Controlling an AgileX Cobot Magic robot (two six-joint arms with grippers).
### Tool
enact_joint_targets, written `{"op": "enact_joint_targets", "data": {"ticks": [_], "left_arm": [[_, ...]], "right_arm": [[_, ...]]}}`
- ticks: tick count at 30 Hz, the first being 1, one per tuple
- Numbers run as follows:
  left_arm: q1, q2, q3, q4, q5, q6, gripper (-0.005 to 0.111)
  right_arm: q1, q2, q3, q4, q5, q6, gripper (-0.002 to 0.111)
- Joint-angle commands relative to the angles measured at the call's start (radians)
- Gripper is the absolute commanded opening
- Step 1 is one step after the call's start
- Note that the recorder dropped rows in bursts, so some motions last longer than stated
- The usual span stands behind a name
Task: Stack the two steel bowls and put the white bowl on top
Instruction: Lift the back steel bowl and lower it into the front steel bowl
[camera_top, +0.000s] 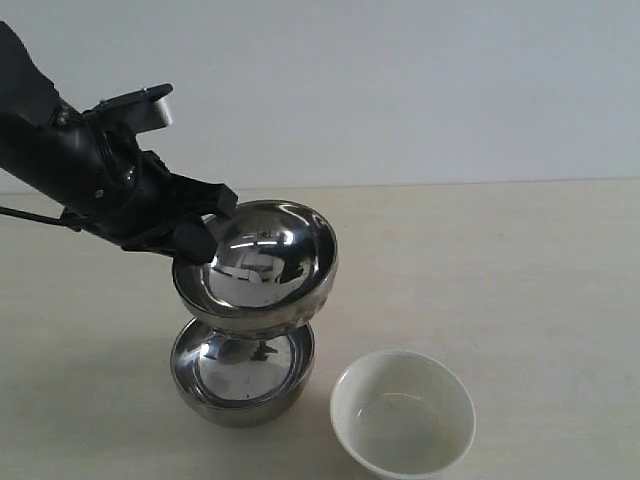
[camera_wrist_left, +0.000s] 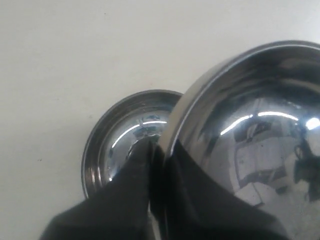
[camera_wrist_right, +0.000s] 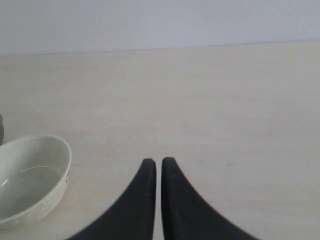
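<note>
Pinching its rim, the left gripper holds the upper steel bowl tilted over the lower steel bowl; nesting is not yet complete. The white bowl stands on the table just beside, not yet placed. The right gripper, pressed together, holds nothing.

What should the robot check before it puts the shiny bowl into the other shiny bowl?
1. Left gripper pinching upper steel bowl by its rim: ok.
2. Upper bowl level: not ok, tilted.
3. Upper bowl centred over lower steel bowl: cannot tell.
4. Lower steel bowl upright, empty: ok.
5. White bowl standing apart, out of the way: ok.
6. Right gripper shut, holding nothing: ok.
</note>
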Motion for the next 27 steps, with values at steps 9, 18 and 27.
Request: {"op": "enact_joint_targets", "data": {"ticks": [9,18,27], "left_arm": [[-0.008,0.077,0.084,-0.015,-0.121,-0.004,0.004],[-0.004,0.079,0.093,-0.011,-0.123,0.011,0.004],[0.028,0.09,0.124,-0.004,-0.137,0.023,0.004]], "right_arm": [[-0.001,-0.005,0.004,-0.008,-0.004,-0.001,0.0],[-0.001,-0.005,0.004,-0.008,-0.004,-0.001,0.0],[-0.001,-0.005,0.004,-0.008,-0.004,-0.001,0.0]]}}
